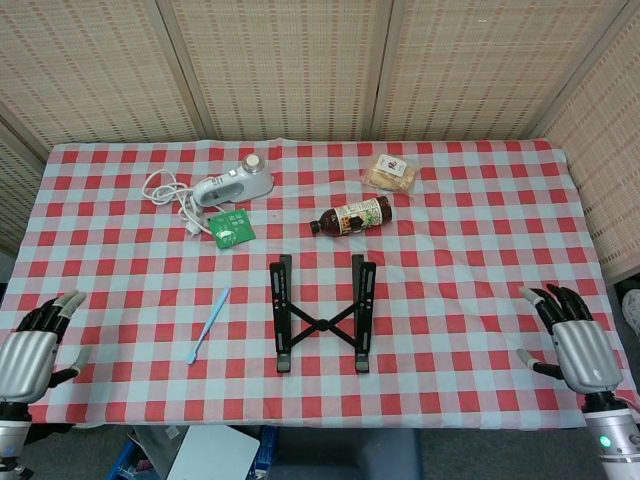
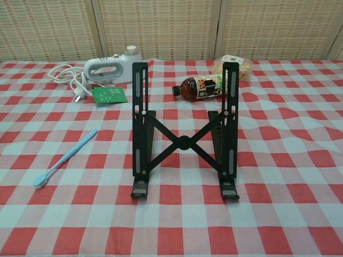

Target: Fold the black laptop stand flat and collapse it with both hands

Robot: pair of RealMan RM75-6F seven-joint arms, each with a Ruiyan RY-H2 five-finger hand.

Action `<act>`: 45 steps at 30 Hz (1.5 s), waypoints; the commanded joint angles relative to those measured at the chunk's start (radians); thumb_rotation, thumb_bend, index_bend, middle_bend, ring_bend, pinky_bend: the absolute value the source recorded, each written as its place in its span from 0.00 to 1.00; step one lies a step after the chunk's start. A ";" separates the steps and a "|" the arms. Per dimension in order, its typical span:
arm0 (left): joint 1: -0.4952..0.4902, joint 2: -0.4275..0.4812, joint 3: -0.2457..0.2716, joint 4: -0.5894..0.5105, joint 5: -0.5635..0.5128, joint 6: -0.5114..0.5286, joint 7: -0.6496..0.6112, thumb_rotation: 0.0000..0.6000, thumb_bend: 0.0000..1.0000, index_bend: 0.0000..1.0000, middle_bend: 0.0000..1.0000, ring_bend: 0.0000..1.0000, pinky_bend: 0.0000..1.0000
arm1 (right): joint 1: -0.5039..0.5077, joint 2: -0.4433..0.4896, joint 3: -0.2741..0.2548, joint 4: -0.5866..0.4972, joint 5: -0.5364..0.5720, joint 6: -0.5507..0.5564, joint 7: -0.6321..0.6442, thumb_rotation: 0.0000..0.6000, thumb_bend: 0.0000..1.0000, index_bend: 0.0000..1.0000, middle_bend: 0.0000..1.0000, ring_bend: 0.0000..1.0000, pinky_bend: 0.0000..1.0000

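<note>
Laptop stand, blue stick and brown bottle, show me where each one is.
laptop stand (image 2: 183, 142), chest view, on the centre pivot of its crossed bars
blue stick (image 1: 209, 325), head view, mid-length
brown bottle (image 1: 353, 216), head view, on its label

Checked table (image 1: 480, 260) — laptop stand (image 1: 322, 314), bottle (image 1: 351, 216), iron (image 1: 232, 184).
</note>
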 commanded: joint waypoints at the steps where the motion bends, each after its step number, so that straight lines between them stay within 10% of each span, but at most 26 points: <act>1: -0.029 0.018 -0.013 0.002 0.009 -0.029 -0.068 1.00 0.35 0.10 0.13 0.14 0.20 | 0.019 0.009 -0.002 -0.020 -0.008 -0.028 0.038 1.00 0.13 0.13 0.17 0.07 0.08; 23: -0.311 0.004 -0.061 0.085 0.063 -0.332 -0.563 0.99 0.28 0.11 0.13 0.19 0.22 | 0.270 -0.086 0.011 -0.003 -0.023 -0.372 0.479 1.00 0.00 0.00 0.06 0.02 0.08; 35: -0.473 -0.062 -0.071 0.194 0.064 -0.482 -0.895 0.24 0.22 0.12 0.13 0.20 0.23 | 0.386 -0.188 0.059 0.007 0.068 -0.508 0.693 1.00 0.00 0.00 0.00 0.00 0.03; 45: -0.541 -0.103 -0.059 0.258 0.061 -0.527 -1.072 0.19 0.22 0.12 0.13 0.21 0.24 | 0.435 -0.334 0.110 0.070 0.158 -0.539 0.733 1.00 0.00 0.00 0.00 0.00 0.01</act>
